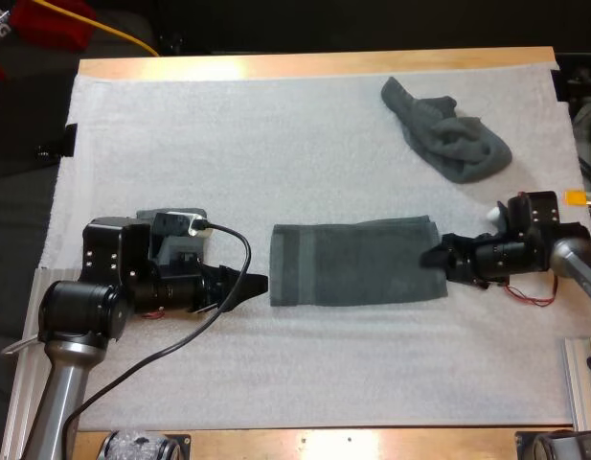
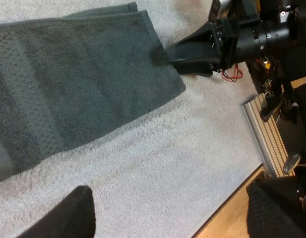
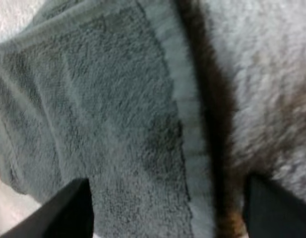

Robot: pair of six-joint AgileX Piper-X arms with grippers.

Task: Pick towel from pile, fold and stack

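A dark grey-green towel (image 1: 352, 264) lies folded into a flat strip in the middle of the mat. My left gripper (image 1: 249, 292) is raised high above the mat just off the strip's left end, open, with its fingers (image 2: 68, 215) apart over bare mat and clear of the cloth (image 2: 68, 84). At the strip's right end my right gripper (image 1: 431, 257) is also open, and the hemmed edge of the towel (image 3: 118, 124) lies between its spread fingers (image 3: 68, 210). A crumpled towel (image 1: 448, 134) sits at the far right of the mat. Behind my left arm lies a folded towel (image 1: 170, 222), partly hidden.
The white mat (image 1: 276, 144) covers most of the wooden table (image 1: 314, 65). A metal rail (image 2: 267, 134) runs along the mat's right side near my right arm (image 2: 257, 37). Another rail (image 1: 17, 383) lies at the left edge.
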